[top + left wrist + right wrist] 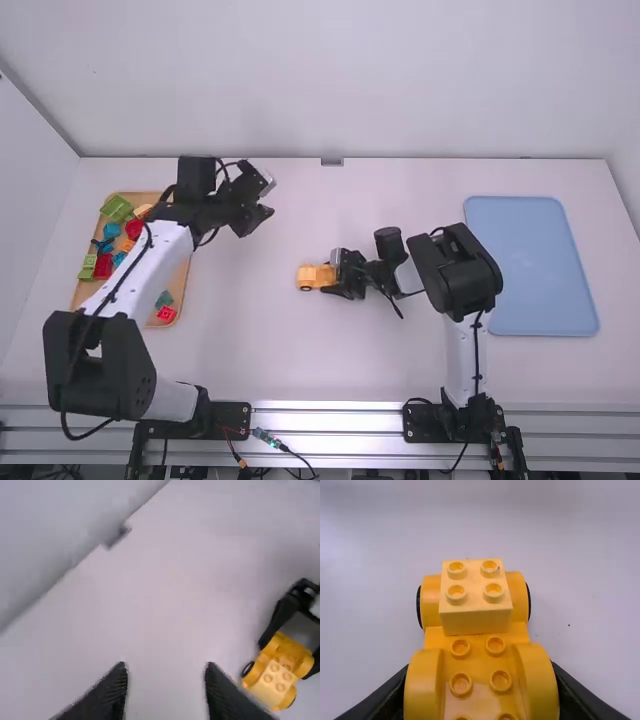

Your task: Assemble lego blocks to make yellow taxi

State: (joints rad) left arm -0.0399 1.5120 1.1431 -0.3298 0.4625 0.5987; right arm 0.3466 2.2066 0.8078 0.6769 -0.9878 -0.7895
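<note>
My left gripper point(262, 198) is over the table's far left part, beside the tray; in the left wrist view the left gripper point(167, 695) stands open with nothing between its fingers. Near the middle of the table, my right gripper point(345, 272) holds the orange-yellow wheeled car base point(311, 277) by its sides. In the right wrist view, the right gripper point(481, 700) has a finger against each side of the car base point(477, 672). A pale yellow two-by-two brick point(476, 605) sits on the far end of the base, between its wheels; bare studs show on the nearer part.
At the left, partly behind the left arm, lies a wooden tray point(180, 290) with several green, red, blue and orange blocks. A blue flat tray point(530, 265) lies on the right side of the table. The back wall rises behind the table's far edge.
</note>
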